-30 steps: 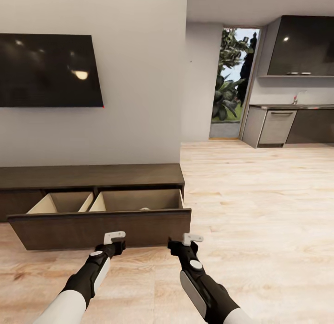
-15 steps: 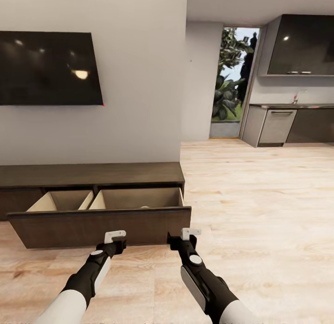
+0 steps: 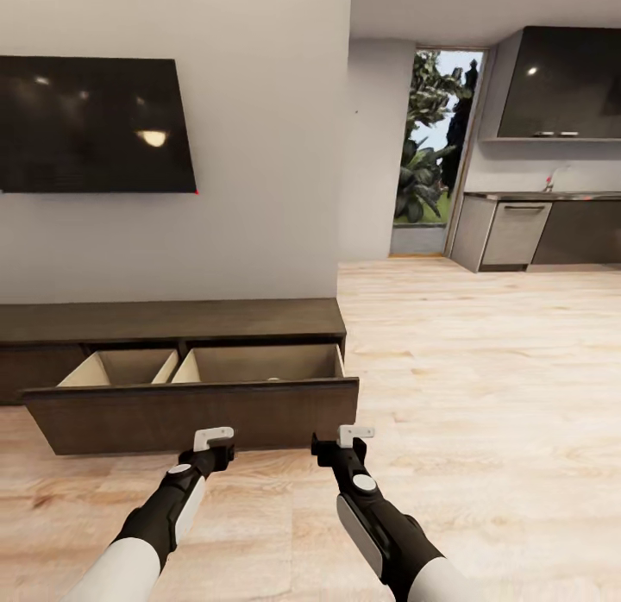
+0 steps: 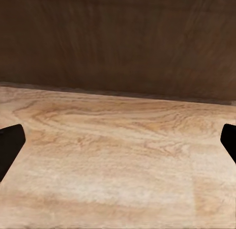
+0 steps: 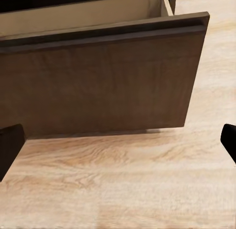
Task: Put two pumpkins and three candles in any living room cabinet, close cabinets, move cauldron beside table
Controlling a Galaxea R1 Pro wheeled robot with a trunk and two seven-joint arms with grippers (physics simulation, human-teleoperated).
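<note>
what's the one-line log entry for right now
cabinet: drawer pulled open | left gripper: open, empty | right gripper: open, empty | both low before drawer front

One long low dark-brown wooden cabinet [image 3: 172, 322] shows one pulled-out drawer front [image 3: 194, 417] with two pale beige compartments, beneath one black wall-mounted television [image 3: 90, 123].

We see the cabinet [image 3: 172, 324] in dark-brown wood with a matt, fine-grained face; its drawer [image 3: 259, 365] is lined in a smooth pale beige board; the floor [image 3: 483, 395] is light wood plank with a strong grain and a faint sheen; the TV [image 3: 90, 123] is glossy black, mirroring lamps; the wall [image 3: 259, 153] is flat matt grey; the arms [image 3: 164, 511] look like black and white smooth plastic.
</note>
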